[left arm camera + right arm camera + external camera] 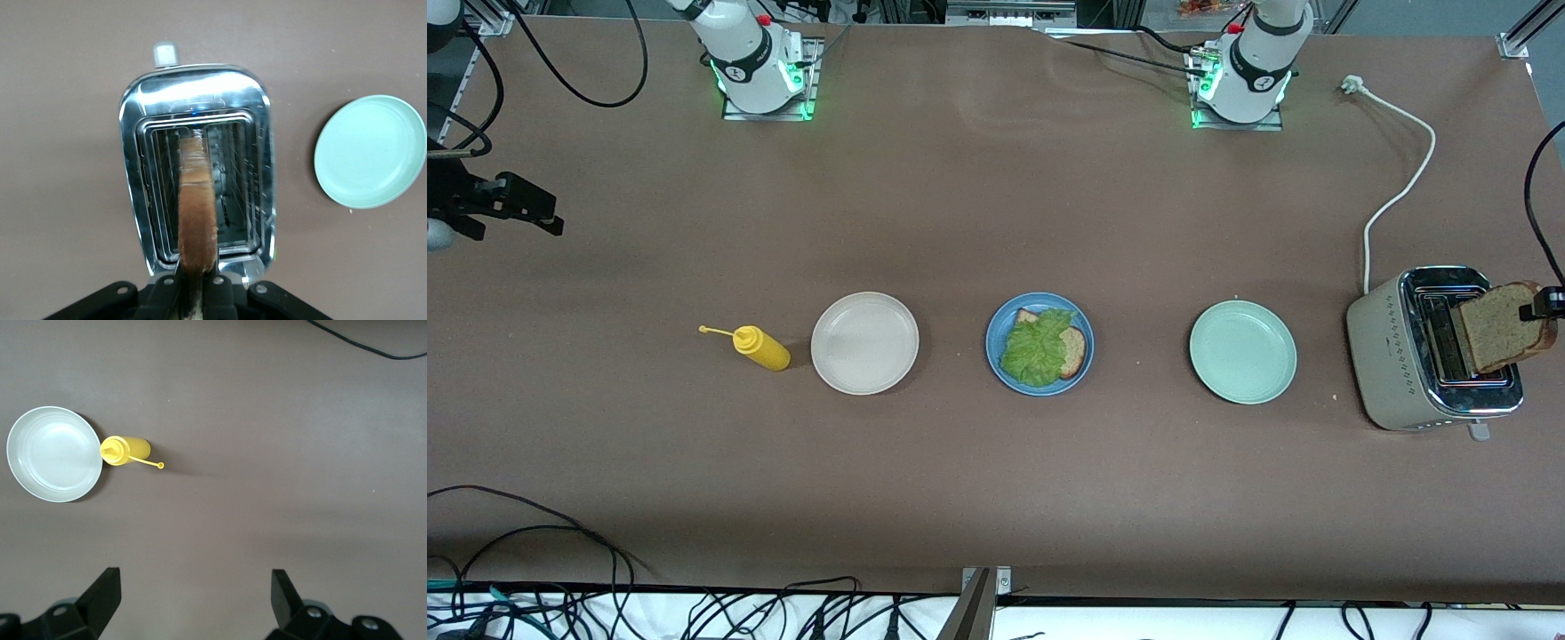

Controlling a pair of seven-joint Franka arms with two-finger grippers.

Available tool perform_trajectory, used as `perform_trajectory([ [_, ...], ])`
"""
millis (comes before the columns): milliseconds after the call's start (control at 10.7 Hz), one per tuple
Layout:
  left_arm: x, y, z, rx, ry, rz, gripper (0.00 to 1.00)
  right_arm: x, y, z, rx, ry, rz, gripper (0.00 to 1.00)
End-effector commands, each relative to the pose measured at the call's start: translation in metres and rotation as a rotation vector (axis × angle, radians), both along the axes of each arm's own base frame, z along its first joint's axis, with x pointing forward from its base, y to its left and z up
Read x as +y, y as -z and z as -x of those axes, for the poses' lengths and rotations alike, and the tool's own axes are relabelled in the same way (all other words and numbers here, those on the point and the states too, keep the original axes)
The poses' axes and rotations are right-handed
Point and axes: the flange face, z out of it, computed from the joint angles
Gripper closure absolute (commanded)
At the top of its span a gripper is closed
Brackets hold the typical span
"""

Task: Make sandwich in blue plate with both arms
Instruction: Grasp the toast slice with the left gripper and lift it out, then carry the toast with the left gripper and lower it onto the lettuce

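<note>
The blue plate [996, 331] sits mid-table and holds a brown bread slice [1074, 349] with a ruffled green lettuce leaf [1036, 347] on top. My left gripper [1543, 307] is shut on a second brown bread slice [1504, 325], held upright just over the toaster [1405, 356]. In the left wrist view my left gripper [197, 283] pinches the slice's crust edge [197, 207] above a toaster slot [227, 187]. My right gripper [538, 212] hangs open and empty over bare table at the right arm's end; it is wide open in the right wrist view [197, 593].
A beige plate [864, 342] and a yellow squeeze bottle [761, 347] lie toward the right arm's end of the blue plate. A pale mint-green plate [1242, 351] lies between the blue plate and the toaster. The toaster's white cord [1400, 191] runs toward the bases.
</note>
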Motion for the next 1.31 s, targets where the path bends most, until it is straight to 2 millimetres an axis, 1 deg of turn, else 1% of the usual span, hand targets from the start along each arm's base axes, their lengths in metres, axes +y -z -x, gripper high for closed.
perform_trajectory([
  [0,-0.086,-0.054,-0.014,0.016,0.163,-0.056,1.00,0.003,-0.005,-0.002,0.001,0.008,-0.007,0.00],
  [93,-0.124,-0.059,-0.018,0.021,0.220,-0.047,1.00,0.003,-0.005,-0.002,0.001,0.008,-0.007,0.00],
  [187,-0.170,-0.058,-0.023,0.026,0.289,-0.035,1.00,0.003,-0.005,-0.002,0.001,0.008,-0.007,0.00],
  [280,-0.210,-0.058,-0.026,0.023,0.349,-0.005,1.00,0.003,-0.005,-0.002,0.001,0.009,-0.007,0.00],
  [373,-0.261,-0.045,-0.027,0.036,0.400,0.084,1.00,0.004,-0.005,-0.002,0.001,0.008,-0.007,0.00],
  [560,-0.332,-0.006,-0.031,0.092,0.431,0.221,1.00,0.005,-0.005,-0.002,0.001,0.006,-0.007,0.00],
  [653,-0.372,0.012,-0.029,0.117,0.451,0.331,1.00,0.005,-0.005,-0.002,-0.001,0.006,-0.007,0.00],
  [840,-0.435,0.049,-0.025,0.188,0.420,0.565,1.00,0.005,-0.005,-0.002,0.001,0.006,-0.007,0.00],
  [933,-0.456,0.077,-0.025,0.238,0.397,0.664,1.00,0.005,-0.005,-0.002,0.001,0.006,-0.009,0.00],
  [1026,-0.479,0.108,-0.025,0.276,0.388,0.728,1.00,0.005,-0.005,-0.002,0.001,0.006,-0.009,0.00],
  [1119,-0.499,0.137,-0.028,0.257,0.363,0.770,1.00,0.005,-0.005,-0.002,0.001,0.006,-0.009,0.00],
  [1213,-0.526,0.163,-0.027,0.250,0.327,0.825,1.00,0.005,-0.005,-0.002,0.001,0.006,-0.009,0.00],
])
